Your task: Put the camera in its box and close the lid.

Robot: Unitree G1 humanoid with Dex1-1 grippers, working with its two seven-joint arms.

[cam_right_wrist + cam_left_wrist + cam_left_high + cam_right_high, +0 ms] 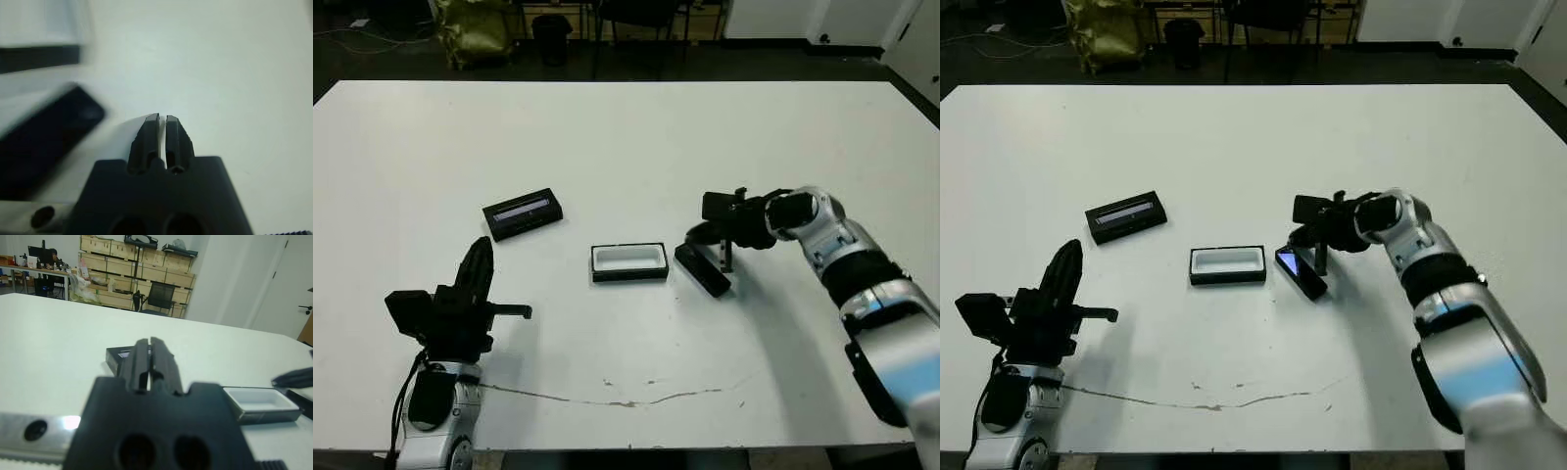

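I have the right gripper point(724, 257) hanging just beside the camera point(702, 270), which lies flat on the white table point(626, 137) at a slant, right next to the right end of the box point(628, 262) but not in it. In the right wrist view the two fingers stand pressed nearly together with only a hairline slit between them and nothing held, and the camera shows as a blurred dark bar off to one side of them, so I am not lined up over it. The box sits open with its white lining facing up and nothing inside. The lid point(523, 212) rests well apart from it, further back on the robot's left, pale stripe up. My left gripper point(480, 262) waits near the table's front edge on the left, its fingers likewise drawn almost together and empty, pointing toward the lid. I judge the pick of the camera to be the step in hand, with nothing yet placed. Next I would need to spread the right fingers, centre them across the camera's narrow width and come down squarely; it lies so close to the box that a careless approach could nudge either one.
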